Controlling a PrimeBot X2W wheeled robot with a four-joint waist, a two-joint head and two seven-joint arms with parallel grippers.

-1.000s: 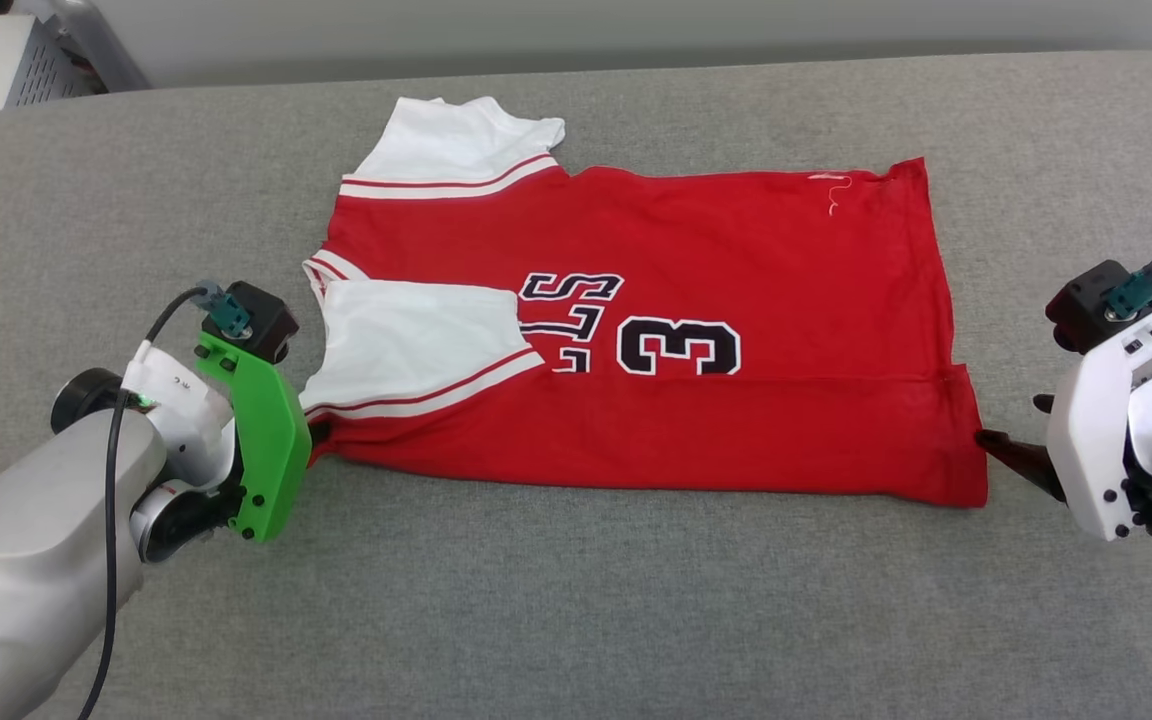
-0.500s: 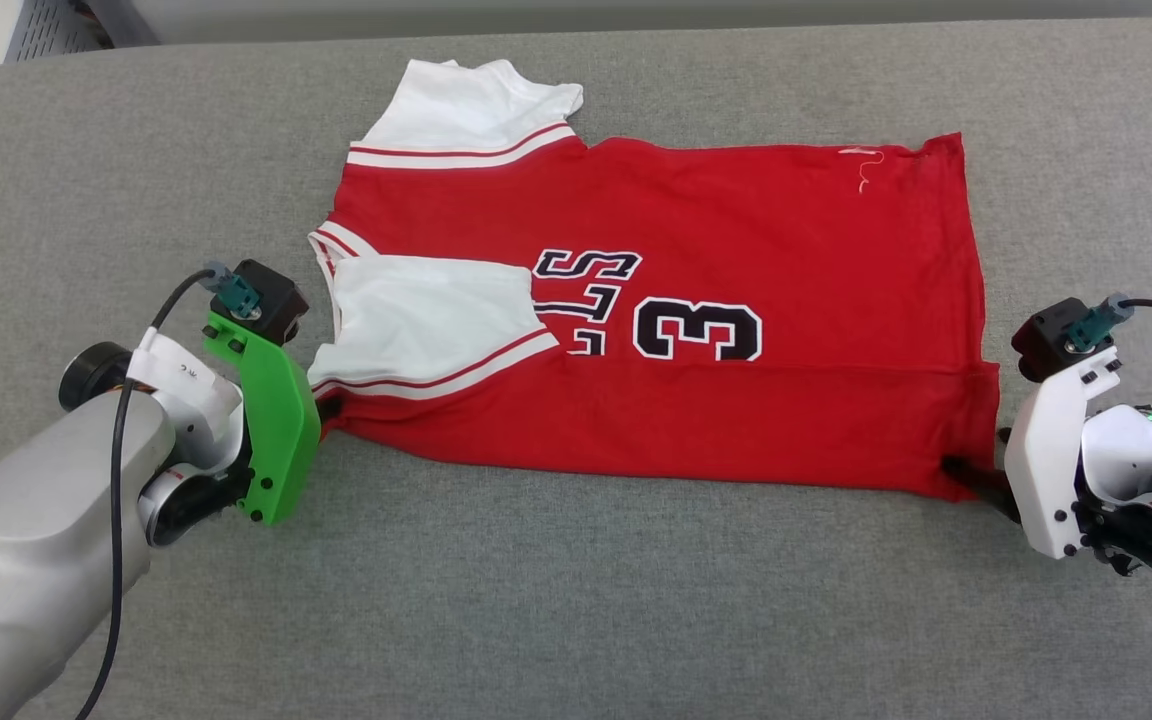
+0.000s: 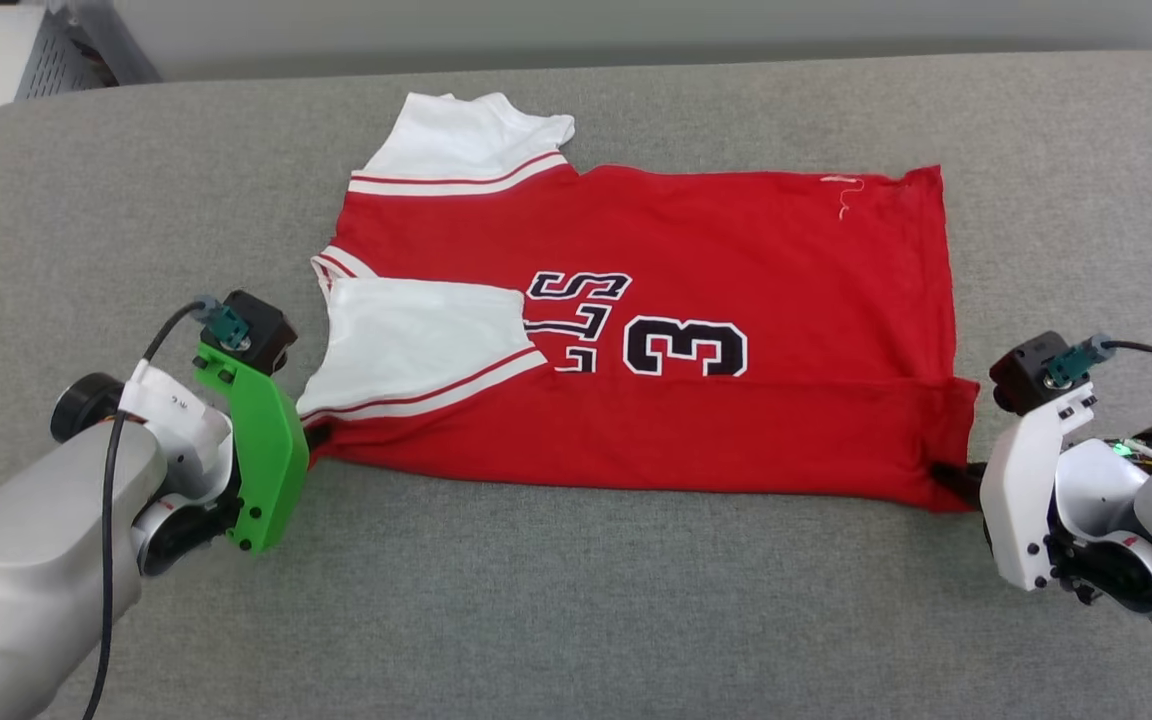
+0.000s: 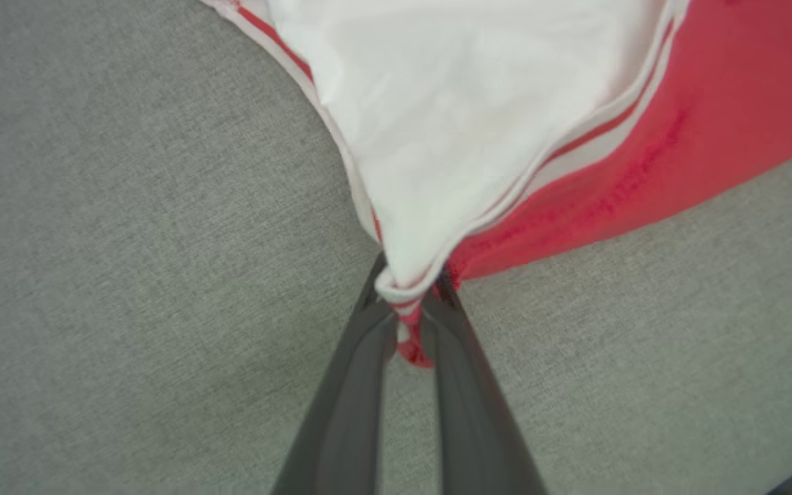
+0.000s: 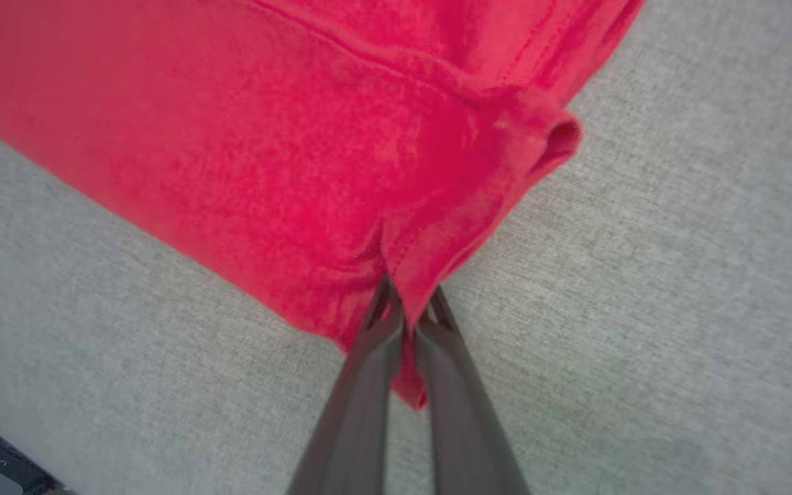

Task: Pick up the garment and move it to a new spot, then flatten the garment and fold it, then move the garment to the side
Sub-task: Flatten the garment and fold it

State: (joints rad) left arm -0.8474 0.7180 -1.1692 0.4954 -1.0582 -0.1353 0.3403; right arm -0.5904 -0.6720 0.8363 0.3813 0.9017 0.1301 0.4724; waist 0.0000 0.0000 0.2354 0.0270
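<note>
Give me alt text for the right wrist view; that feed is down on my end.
The right gripper is shut on a corner of the red garment, the cloth pinched between its two dark fingers. The rest of the fabric spreads up and left over a grey cloth surface.

red garment (image 3: 696, 300) flat on grey surface, white sleeve folded inward.

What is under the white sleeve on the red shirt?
Red cloth of the garment shows around the white sleeve. The folded-over red cloth hides the start of the black letters.
</note>
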